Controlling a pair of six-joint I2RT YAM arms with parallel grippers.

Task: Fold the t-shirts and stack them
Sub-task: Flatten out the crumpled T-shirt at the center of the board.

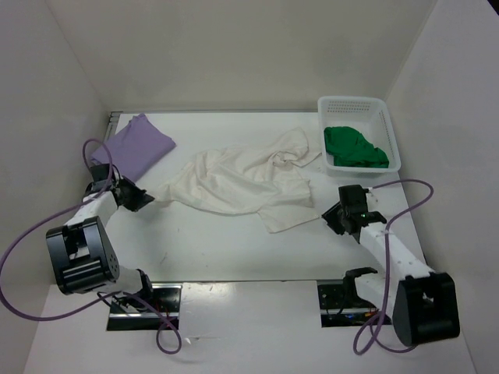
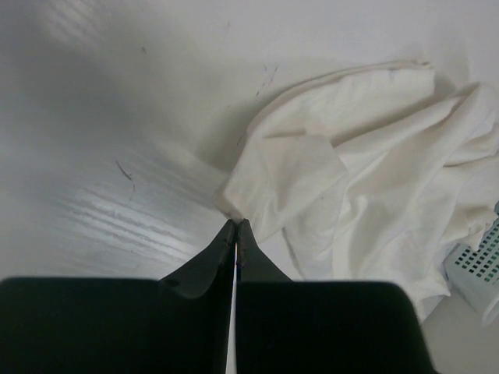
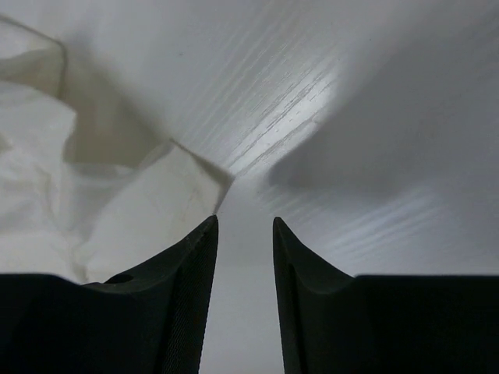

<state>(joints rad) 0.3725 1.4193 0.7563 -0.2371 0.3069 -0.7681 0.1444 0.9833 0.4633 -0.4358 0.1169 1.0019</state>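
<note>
Standing shut, left end effector (image 2: 235,224) at white t-shirt (image 2: 374,171).

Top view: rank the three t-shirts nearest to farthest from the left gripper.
1. White t-shirt: mid-table, its left corner right at the tips of the left gripper.
2. Lavender t-shirt: far-left corner of the table, just beyond the gripper.
3. Green t-shirt: in the basket at far right, clearly the farthest.
</note>
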